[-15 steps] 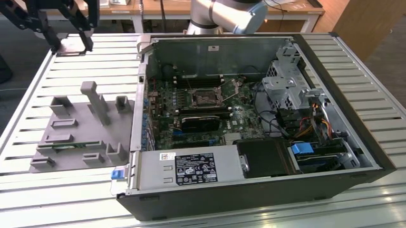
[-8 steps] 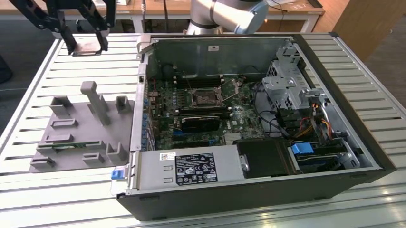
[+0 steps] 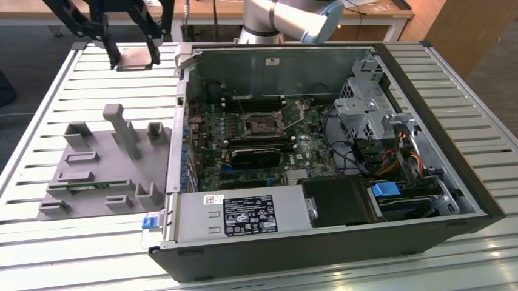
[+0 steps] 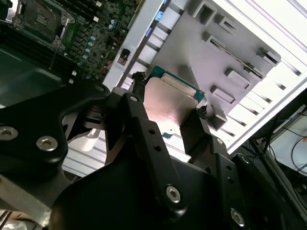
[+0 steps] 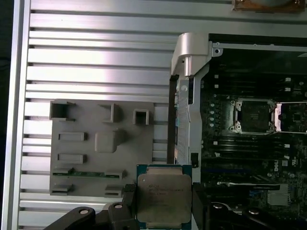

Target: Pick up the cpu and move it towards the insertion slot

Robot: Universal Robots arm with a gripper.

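Cpu (image 5: pixel 164 199): one thin, flat square chip with a silvery metal lid on a green-edged board, pinched by its two opposite side edges in the black hand (image 5: pixel 164 203) and held in the air above the slatted bench (image 5: pixel 96 57), beside the open computer case (image 3: pixel 477 200). Judged light, rigid and fragile, with a smooth lid likely to slip; the side edges appear the proper place to hold it. One insertion slot (image 3: pixel 265 123) lies on the motherboard, well apart. One grey fixture tray (image 3: pixel 101 176) rests on the bench.
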